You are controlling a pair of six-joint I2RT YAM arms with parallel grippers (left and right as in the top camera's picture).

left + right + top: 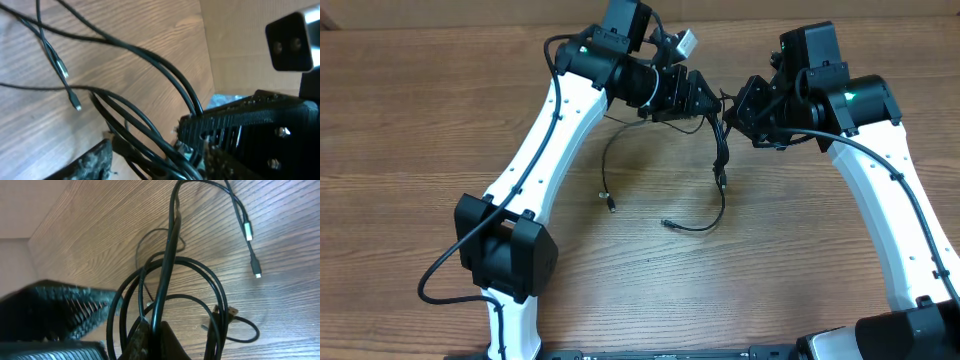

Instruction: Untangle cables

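Several thin black cables (721, 165) hang in a bundle between my two grippers at the back of the table, and their loose ends trail onto the wood. One plug tip (610, 202) lies to the left, another (667, 223) nearer the middle. My left gripper (705, 100) is open, and in the left wrist view several cables (150, 55) run through its gap (155, 167). My right gripper (161, 336) is shut on one cable (169, 255), which rises from its fingertips. Other loops (215, 285) hang around it.
The wooden table (800, 260) stretches toward the front. A beige wall (440, 12) borders its far edge just behind both grippers. The white arms (545, 140) flank the cables on either side. A brown flat plug (231, 313) hangs among the loops.
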